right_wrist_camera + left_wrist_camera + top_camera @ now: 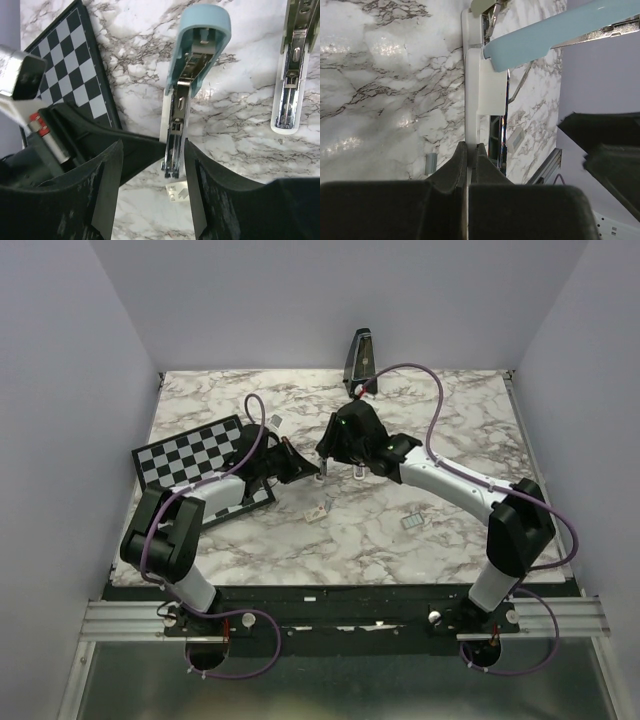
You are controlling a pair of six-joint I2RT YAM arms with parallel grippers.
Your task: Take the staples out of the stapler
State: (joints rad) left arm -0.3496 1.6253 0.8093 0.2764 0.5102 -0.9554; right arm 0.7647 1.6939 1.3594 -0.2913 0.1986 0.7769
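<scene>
The stapler is open and held above the marble table (pixel 440 420). In the right wrist view its pale green lid (pixel 202 35) points away and its metal staple channel (pixel 174 135) runs toward me. A second narrow bar with a white rim and metal inside (pixel 289 75) lies at the upper right. My left gripper (pixel 469 147) is shut on the stapler's white base (pixel 471 100), with the lid (pixel 560 27) angled off to the right. My right gripper (pixel 152 145) is open, its fingers either side of the channel's near end. In the top view both grippers (pixel 312 472) (pixel 345 468) meet mid-table and hide the stapler.
A checkered board (pixel 195 453) lies at the left, also seen in the right wrist view (pixel 65 65). A black pyramid metronome (pixel 360 357) stands at the back. A small white block (pixel 317 512) lies under the grippers, and a small grey tag (pixel 412 523) lies to the right.
</scene>
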